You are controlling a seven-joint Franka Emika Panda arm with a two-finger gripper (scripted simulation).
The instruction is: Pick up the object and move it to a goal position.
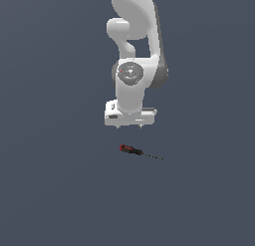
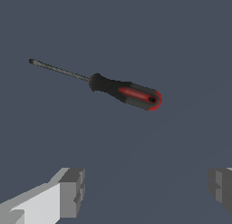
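A tiny screwdriver [image 1: 131, 150] with a red-and-black handle and a thin dark shaft lies flat on the dark grey floor, its shaft pointing toward the exterior view's right. It also shows in the wrist view [image 2: 125, 92]. My gripper [image 1: 129, 126] hangs a short way above it, pointing down, apart from it. In the wrist view the gripper [image 2: 145, 191] is open: two grey fingertips [image 2: 72, 191] stand wide apart with nothing between them. The screwdriver lies outside the gap between the fingers.
The white arm [image 1: 134, 51] comes down from the top of the exterior view. The floor [image 1: 50, 190] is a plain dark grey surface.
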